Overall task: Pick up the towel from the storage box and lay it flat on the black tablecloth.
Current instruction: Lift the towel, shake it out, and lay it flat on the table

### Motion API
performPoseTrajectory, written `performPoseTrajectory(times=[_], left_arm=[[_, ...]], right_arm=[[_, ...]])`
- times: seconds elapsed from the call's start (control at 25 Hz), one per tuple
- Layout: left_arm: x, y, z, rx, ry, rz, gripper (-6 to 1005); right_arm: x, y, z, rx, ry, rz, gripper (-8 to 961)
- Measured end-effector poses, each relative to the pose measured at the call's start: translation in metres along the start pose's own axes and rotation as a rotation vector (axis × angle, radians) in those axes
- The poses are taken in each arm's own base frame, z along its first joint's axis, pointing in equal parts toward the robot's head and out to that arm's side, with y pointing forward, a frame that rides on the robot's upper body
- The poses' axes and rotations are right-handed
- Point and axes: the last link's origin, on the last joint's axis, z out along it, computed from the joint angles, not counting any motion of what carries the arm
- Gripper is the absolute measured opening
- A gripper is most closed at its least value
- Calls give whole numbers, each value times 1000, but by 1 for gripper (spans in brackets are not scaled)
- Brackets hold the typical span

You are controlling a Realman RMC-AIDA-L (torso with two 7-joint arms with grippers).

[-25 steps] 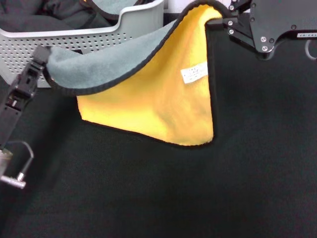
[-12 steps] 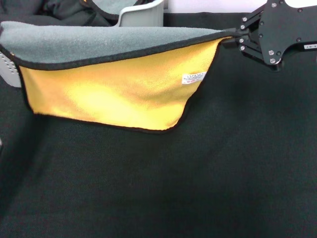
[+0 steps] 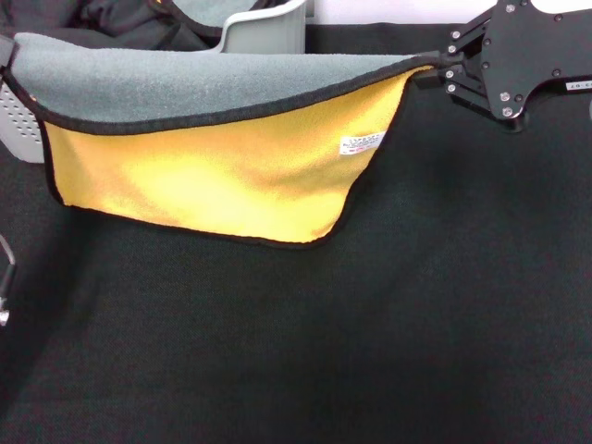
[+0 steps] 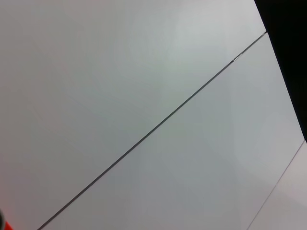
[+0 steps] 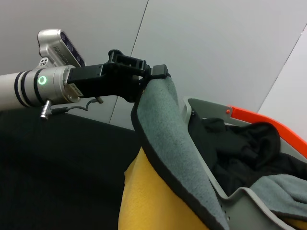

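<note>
The towel [image 3: 213, 166] hangs stretched in the air between my two grippers, grey face up and yellow face toward me, its white tag [image 3: 361, 144] showing. My right gripper [image 3: 429, 72] is shut on the towel's right corner. My left gripper [image 5: 154, 75], seen from the right wrist view, is shut on the opposite corner; in the head view it sits at the far left edge. The towel's [image 5: 172, 139] lower edge hangs just above the black tablecloth [image 3: 370, 351]. Behind the towel stands the storage box [image 3: 268, 23].
Dark cloths [image 5: 240, 148] and another grey cloth lie in the storage box [image 5: 242, 199], with an orange rim [image 5: 259, 117] behind it. A cable [image 3: 6, 277] hangs at the left edge. The left wrist view shows mostly pale wall panels [image 4: 144, 96].
The left gripper has swung out to the left and up, pulling the towel wide between both grippers. In the last half second the towel's left end shifted slightly.
</note>
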Motion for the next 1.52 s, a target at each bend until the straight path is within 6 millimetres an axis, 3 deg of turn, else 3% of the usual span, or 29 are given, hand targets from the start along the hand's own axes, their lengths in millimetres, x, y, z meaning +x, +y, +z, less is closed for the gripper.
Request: performPoseTrajectory(times=[0.4, 0.64, 0.92, 1.08, 1.44, 1.52], left_arm=[[-1, -3, 2, 15, -6, -5, 13], [-32, -18, 0, 120, -200, 16, 38], [-59, -15, -8, 97, -369, 148, 98], [-78, -6, -8, -7, -473, 262, 199], [-101, 1, 4, -211, -587, 543, 328], [-102, -2, 7, -244, -582, 697, 333]], right_arm=[[-10, -6, -6, 47, -26, -19, 32], [-42, -20, -25, 135, -67, -76, 33], [-79, -39, -29, 156, -92, -130, 34], [-91, -44, -24, 143, -107, -137, 35], [-102, -45, -5, 140, -151, -133, 36], [-105, -46, -2, 137, -154, -140, 36]])
